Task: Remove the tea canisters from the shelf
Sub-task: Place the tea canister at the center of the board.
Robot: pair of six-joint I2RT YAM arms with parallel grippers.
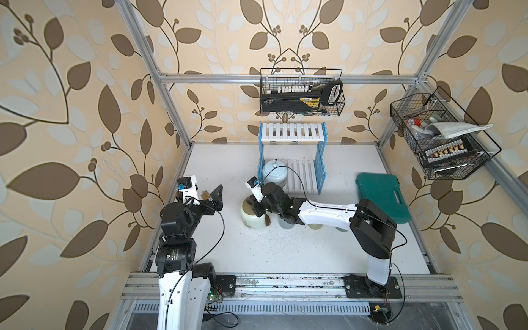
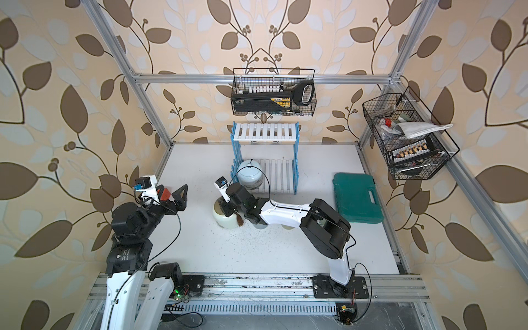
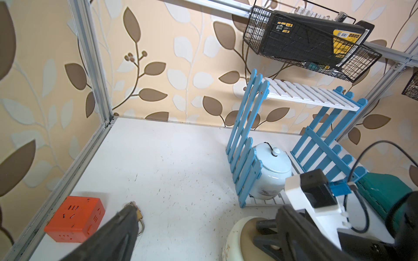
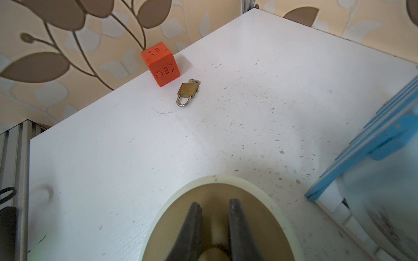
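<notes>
The shelf (image 1: 291, 132) (image 2: 265, 132) (image 3: 305, 92) stands at the back of the table, its top board bare. A pale blue tea canister (image 1: 273, 171) (image 2: 248, 174) (image 3: 271, 167) sits on the left of its lower board. A cream canister with a brown lid (image 1: 250, 218) (image 2: 225, 220) (image 4: 260, 217) stands on the table in front of the shelf. My right gripper (image 1: 257, 208) (image 4: 214, 203) is shut on its lid knob. Slim canisters (image 1: 285, 224) stand on the table, mostly hidden under my right arm. My left gripper (image 1: 204, 197) (image 3: 205, 210) hangs open and empty at the left.
An orange socket cube (image 3: 74, 221) (image 4: 160, 63) and a brass padlock (image 4: 185, 92) lie by the table's left edge, under my left gripper. A green case (image 1: 383, 197) lies at the right. Black wire baskets (image 1: 300, 94) (image 1: 437, 137) hang on the back and right walls.
</notes>
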